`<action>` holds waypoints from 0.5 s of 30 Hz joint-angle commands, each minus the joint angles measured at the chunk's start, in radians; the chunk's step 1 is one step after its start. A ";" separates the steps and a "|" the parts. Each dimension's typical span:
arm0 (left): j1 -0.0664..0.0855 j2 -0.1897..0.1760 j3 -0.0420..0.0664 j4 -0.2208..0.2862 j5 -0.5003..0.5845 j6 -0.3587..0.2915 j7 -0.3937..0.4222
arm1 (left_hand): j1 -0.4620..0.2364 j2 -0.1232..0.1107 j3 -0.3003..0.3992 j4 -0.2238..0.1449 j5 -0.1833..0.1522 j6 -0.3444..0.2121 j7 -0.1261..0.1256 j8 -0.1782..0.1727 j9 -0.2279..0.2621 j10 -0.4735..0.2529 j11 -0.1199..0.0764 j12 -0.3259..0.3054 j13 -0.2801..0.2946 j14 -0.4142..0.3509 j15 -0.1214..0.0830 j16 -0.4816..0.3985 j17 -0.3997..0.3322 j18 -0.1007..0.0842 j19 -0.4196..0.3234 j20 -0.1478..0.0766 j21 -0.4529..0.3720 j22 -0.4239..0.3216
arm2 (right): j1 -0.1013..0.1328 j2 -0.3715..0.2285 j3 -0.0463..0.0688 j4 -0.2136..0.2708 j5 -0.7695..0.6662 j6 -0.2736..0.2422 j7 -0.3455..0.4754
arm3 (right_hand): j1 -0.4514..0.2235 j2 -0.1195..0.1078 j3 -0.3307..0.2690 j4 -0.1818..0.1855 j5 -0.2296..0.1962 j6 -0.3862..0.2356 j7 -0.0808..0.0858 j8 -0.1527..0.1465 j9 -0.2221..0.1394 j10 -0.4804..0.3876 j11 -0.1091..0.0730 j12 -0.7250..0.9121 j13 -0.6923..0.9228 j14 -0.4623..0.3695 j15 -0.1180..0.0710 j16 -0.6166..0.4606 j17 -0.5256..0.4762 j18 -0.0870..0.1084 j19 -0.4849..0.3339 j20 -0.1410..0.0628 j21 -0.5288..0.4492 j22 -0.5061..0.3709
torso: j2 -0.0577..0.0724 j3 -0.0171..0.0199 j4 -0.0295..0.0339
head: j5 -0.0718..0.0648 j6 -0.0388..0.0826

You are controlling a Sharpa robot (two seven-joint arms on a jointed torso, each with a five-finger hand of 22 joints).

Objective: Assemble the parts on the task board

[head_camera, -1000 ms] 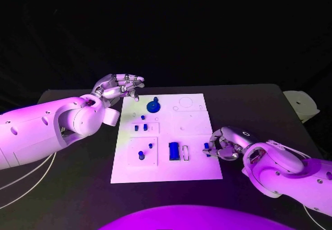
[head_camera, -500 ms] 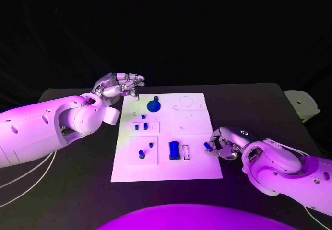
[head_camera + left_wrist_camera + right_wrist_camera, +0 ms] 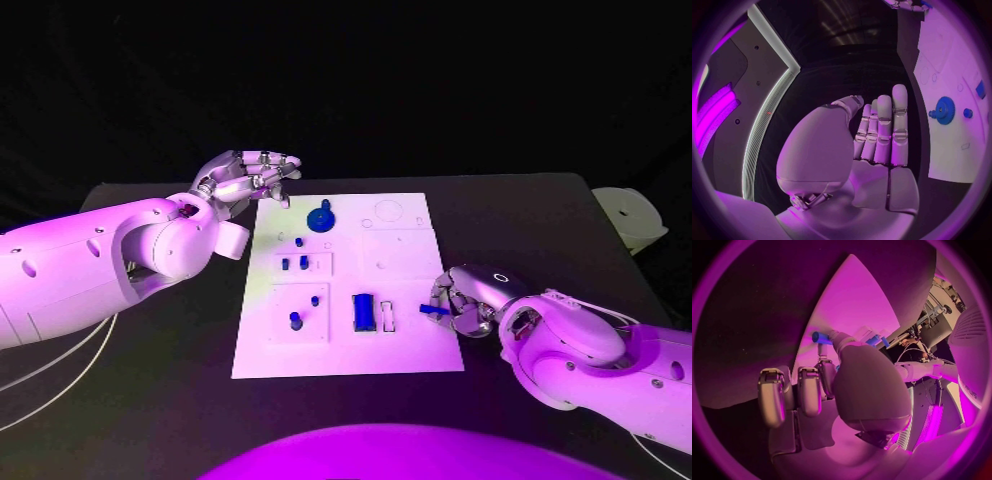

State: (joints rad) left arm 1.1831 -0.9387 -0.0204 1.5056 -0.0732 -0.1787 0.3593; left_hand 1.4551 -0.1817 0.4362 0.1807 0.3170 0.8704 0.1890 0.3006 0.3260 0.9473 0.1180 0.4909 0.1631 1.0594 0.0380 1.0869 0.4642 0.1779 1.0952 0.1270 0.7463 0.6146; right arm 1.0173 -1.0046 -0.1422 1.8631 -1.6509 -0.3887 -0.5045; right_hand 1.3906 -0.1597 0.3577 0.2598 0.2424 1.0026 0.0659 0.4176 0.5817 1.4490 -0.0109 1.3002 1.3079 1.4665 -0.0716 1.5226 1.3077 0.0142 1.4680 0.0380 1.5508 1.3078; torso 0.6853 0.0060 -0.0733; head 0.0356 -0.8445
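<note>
Two hands (image 3: 248,178) (image 3: 464,298) over black table (image 3: 534,220): left empty, fingers apart; right seemingly pinching blue part (image 3: 433,309).

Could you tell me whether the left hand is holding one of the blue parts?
No, the left hand hovers past the board's far corner with nothing in it.
</note>
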 commanded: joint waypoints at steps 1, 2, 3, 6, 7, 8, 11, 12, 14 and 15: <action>0.001 0.000 0.001 0.004 0.004 0.015 0.005 | -0.006 0.001 0.005 -0.001 0.003 -0.006 -0.002 0.003 0.001 -0.006 0.001 0.003 0.001 -0.006 0.003 -0.002 -0.001 0.006 -0.007 -0.002 -0.002 0.001 | -0.008 -0.002 -0.007 -0.007 -0.022 0.039 -0.033 | -0.047 -0.004 0.167 -0.146 0.014 -0.008 -0.005 0.012 0.010 0.007 -0.003 -0.005 0.088 0.078 -0.005 -0.003 0.130 -0.011 0.098 -0.004 0.006 0.259 | -0.001 0.0003 0.0006 | 0.002 0.000; 0.001 0.000 0.001 0.004 0.004 0.015 0.005 | -0.006 0.001 0.005 -0.001 0.003 -0.006 -0.002 0.003 0.001 -0.006 0.001 0.003 0.001 -0.006 0.003 -0.002 -0.001 0.006 -0.007 -0.002 -0.002 0.001 | -0.008 -0.002 -0.007 -0.004 -0.020 0.030 -0.034 | -0.058 -0.006 0.177 -0.149 0.024 -0.010 -0.006 0.015 0.014 0.007 -0.003 -0.004 0.088 0.078 -0.005 -0.002 0.131 -0.011 0.098 -0.004 0.006 0.259 | -0.001 0.0002 0.0004 | 0.003 -0.001; 0.001 0.000 0.001 0.004 0.004 0.015 0.005 | -0.006 0.001 0.005 -0.001 0.003 -0.006 -0.002 0.003 0.001 -0.006 0.001 0.003 0.001 -0.006 0.003 -0.002 -0.001 0.006 -0.007 -0.002 -0.002 0.001 | -0.008 -0.003 -0.007 0.000 -0.016 0.021 -0.034 | -0.067 -0.006 0.184 -0.150 0.031 -0.011 -0.005 0.017 0.016 0.008 -0.004 -0.005 0.088 0.079 -0.005 -0.002 0.131 -0.011 0.098 -0.005 0.006 0.259 | -0.001 0.0004 -0.0003 | 0.003 -0.001; 0.001 0.000 0.001 0.004 0.004 0.015 0.005 | -0.006 0.001 0.005 -0.001 0.003 -0.006 -0.002 0.003 0.001 -0.006 0.001 0.003 0.001 -0.006 0.003 -0.002 -0.001 0.006 -0.007 -0.002 -0.002 0.001 | -0.004 -0.005 -0.006 0.015 0.001 -0.003 -0.034 | -0.087 -0.004 0.202 -0.154 0.048 -0.015 -0.004 0.021 0.023 0.011 -0.004 -0.002 0.090 0.079 -0.006 -0.002 0.133 -0.012 0.099 -0.005 0.010 0.260 | 0.000 0.0000 0.0000 | 0.004 0.001; 0.001 0.000 0.001 0.004 0.004 0.015 0.005 | -0.006 0.001 0.005 -0.001 0.003 -0.006 -0.002 0.003 0.001 -0.006 0.001 0.003 0.001 -0.006 0.003 -0.002 -0.001 0.006 -0.007 -0.002 -0.002 0.001 | -0.002 -0.006 -0.006 0.021 0.007 -0.010 -0.034 | -0.089 -0.004 0.204 -0.155 0.050 -0.016 -0.004 0.022 0.024 0.011 -0.004 -0.002 0.089 0.079 -0.006 -0.002 0.132 -0.012 0.100 -0.005 0.011 0.260 | 0.000 -0.0002 0.0001 | 0.004 0.002; 0.001 0.000 0.001 0.004 0.004 0.015 0.005 | -0.006 0.001 0.005 -0.001 0.003 -0.006 -0.002 0.003 0.001 -0.006 0.001 0.003 0.001 -0.006 0.003 -0.002 -0.001 0.006 -0.007 -0.002 -0.002 0.001 | 0.001 -0.007 -0.005 0.028 0.015 -0.019 -0.034 | -0.093 -0.004 0.207 -0.156 0.053 -0.016 -0.004 0.023 0.026 0.011 -0.004 -0.002 0.090 0.079 -0.006 -0.001 0.134 -0.012 0.100 -0.006 0.011 0.261 | 0.000 -0.0007 0.0005 | 0.004 0.002; 0.001 0.001 0.001 0.004 0.004 0.015 0.005 | -0.006 0.001 0.005 -0.001 0.003 -0.006 -0.002 0.003 0.001 -0.006 0.001 0.003 0.001 -0.006 0.003 -0.002 -0.001 0.006 -0.007 -0.002 -0.002 0.001 | 0.015 -0.005 -0.004 0.048 0.041 -0.047 -0.034 | -0.107 -0.005 0.213 -0.156 0.056 -0.017 -0.004 0.025 0.029 0.013 -0.004 0.000 0.091 0.079 -0.005 -0.001 0.134 -0.013 0.101 -0.006 0.013 0.261 | -0.001 -0.0005 -0.0003 | 0.003 0.002; 0.001 0.001 0.001 0.004 0.004 0.015 0.005 | -0.006 0.001 0.005 -0.001 0.003 -0.006 -0.002 0.003 0.001 -0.006 0.001 0.003 0.001 -0.006 0.003 -0.002 -0.001 0.006 -0.007 -0.002 -0.002 0.001 | 0.019 -0.003 -0.004 0.053 0.050 -0.056 -0.034 | -0.109 -0.005 0.214 -0.156 0.056 -0.017 -0.004 0.025 0.030 0.013 -0.004 0.000 0.091 0.079 -0.005 -0.001 0.134 -0.013 0.101 -0.006 0.013 0.261 | -0.001 -0.0005 -0.0003 | 0.003 0.002; 0.001 0.002 0.001 0.004 0.004 0.015 0.006 | -0.006 0.001 0.005 -0.001 0.003 -0.006 -0.002 0.003 0.001 -0.006 0.001 0.003 0.001 -0.006 0.003 -0.002 -0.001 0.006 -0.007 -0.002 -0.002 0.001 | 0.028 0.003 -0.003 0.063 0.068 -0.073 -0.034 | -0.118 -0.007 0.216 -0.155 0.055 -0.018 -0.005 0.027 0.031 0.014 -0.004 0.001 0.091 0.080 -0.005 -0.001 0.136 -0.013 0.101 -0.006 0.015 0.262 | 0.000 -0.0003 -0.0003 | 0.002 0.002; 0.001 0.003 0.001 0.004 0.004 0.016 0.006 | -0.006 0.001 0.005 -0.001 0.003 -0.006 -0.002 0.003 0.001 -0.006 0.001 0.003 0.001 -0.006 0.003 -0.002 -0.001 0.006 -0.007 -0.002 -0.002 0.001 | 0.031 0.008 -0.003 0.067 0.079 -0.080 -0.033 | -0.123 -0.008 0.217 -0.155 0.052 -0.017 -0.005 0.027 0.032 0.014 -0.004 0.002 0.092 0.080 -0.006 -0.001 0.136 -0.013 0.101 -0.006 0.016 0.262 | 0.000 -0.0003 0.0001 | 0.001 0.002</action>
State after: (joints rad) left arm 1.1831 -0.9384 -0.0204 1.5064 -0.0732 -0.1787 0.3589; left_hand 1.4552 -0.1817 0.4361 0.1807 0.3170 0.8704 0.1890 0.3006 0.3258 0.9473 0.1180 0.4909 0.1631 1.0594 0.0380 1.0869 0.4642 0.1779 1.0952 0.1270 0.7463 0.6146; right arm 1.0472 -1.0005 -0.1449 1.9232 -1.6172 -0.4258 -0.5266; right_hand 1.2774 -0.1675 0.5039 0.1705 0.2926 0.9863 0.0636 0.4304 0.5971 1.4561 -0.0179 1.3002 1.3078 1.4665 -0.0716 1.5226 1.3075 0.0142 1.4680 0.0379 1.5626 1.3076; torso 0.6848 0.0055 -0.0733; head 0.0383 -0.8424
